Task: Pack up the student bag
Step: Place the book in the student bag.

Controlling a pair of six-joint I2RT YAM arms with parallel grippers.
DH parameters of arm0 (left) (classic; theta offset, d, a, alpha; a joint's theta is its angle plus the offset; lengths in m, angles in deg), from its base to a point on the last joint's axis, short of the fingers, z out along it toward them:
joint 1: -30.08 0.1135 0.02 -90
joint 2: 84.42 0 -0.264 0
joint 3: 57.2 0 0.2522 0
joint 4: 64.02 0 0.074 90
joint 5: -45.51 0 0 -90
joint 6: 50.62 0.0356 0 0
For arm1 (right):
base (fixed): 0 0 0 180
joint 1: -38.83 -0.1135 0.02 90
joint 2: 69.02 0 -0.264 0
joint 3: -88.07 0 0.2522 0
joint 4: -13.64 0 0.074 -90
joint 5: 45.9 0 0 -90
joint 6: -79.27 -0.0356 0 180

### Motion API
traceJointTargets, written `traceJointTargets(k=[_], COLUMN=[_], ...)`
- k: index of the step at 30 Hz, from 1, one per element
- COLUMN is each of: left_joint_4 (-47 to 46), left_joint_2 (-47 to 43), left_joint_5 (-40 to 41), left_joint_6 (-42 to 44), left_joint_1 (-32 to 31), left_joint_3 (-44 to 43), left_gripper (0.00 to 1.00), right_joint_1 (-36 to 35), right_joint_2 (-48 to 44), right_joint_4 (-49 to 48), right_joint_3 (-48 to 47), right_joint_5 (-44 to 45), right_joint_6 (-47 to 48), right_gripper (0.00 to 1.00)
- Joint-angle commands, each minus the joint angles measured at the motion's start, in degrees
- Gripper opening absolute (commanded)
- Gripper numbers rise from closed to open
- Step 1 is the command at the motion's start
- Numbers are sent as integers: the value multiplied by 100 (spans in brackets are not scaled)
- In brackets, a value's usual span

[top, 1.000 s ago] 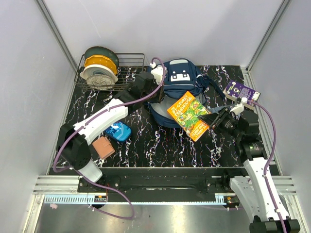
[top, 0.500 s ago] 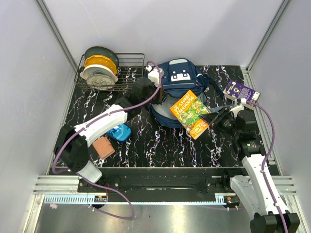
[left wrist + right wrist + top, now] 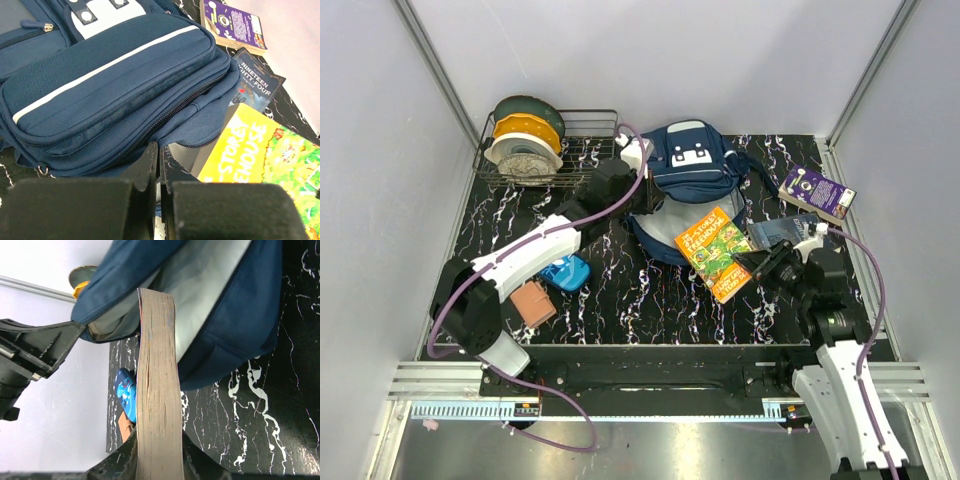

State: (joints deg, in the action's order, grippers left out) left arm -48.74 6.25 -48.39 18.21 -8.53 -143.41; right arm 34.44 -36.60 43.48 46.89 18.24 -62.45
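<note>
Right gripper (image 3: 753, 262), clamped on the Treehouse paperback (image 3: 717, 252), points its long axis at the student bag (image 3: 690, 165) mouth just ahead, pinched open by the closed left gripper (image 3: 158, 155).

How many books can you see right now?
3: a yellow book in the right end effector at the bag, a dark one beside it, a purple one far right. Others may hide in the bag.

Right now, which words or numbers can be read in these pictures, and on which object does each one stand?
"STOREY": yellow book, front cover.
"EHOUSE": same cover, the line below; the start of the word is hidden.
"NINETEEN": dark book, cover.
"-FOUR": same cover, next line; its first part is unclear.
Purple book: print too small to read.
Student bag: no words visible.
</note>
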Motion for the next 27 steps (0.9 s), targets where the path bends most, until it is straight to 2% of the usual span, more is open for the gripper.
traceJointTargets(k=[1,4,8,11,17,19,23,25,27], left_joint_4=[-733,-662,-389,-240,-450,-600,-600,-600,-574], left_joint_2=[-840,-876,-885,-885,-1016,-1043,-1043,-1052,-1069], left_joint_5=[-400,-331,-330,-261,-471,-480,-471,-480,-462], left_joint_6=[174,254,332,438,53,-36,-71,-98,-115], left_joint_1=[-15,-41,-41,-41,-85,-138,-392,-472,-595], left_joint_3=[-94,-77,-313,-410,-183,-156,-314,-340,-349], left_gripper=[0,0,0,0,0,0,0,0,0], right_joint_1=[-1,-1,-1,7,-1,-1,-1,-1,-1], right_joint_2=[-623,-737,-790,-746,-423,-238,140,264,492], right_joint_4=[359,826,731,371,-499,-974,-1062,-1404,-2253], right_joint_3=[-535,-685,-642,-423,192,394,466,535,632], right_joint_5=[91,240,127,-128,-85,-225,-121,-50,-59], right_joint_6=[197,172,-127,-574,-2312,-2543,-2816,-2913,-3124], right_gripper=[0,0,0,0,0,0,0,0,0])
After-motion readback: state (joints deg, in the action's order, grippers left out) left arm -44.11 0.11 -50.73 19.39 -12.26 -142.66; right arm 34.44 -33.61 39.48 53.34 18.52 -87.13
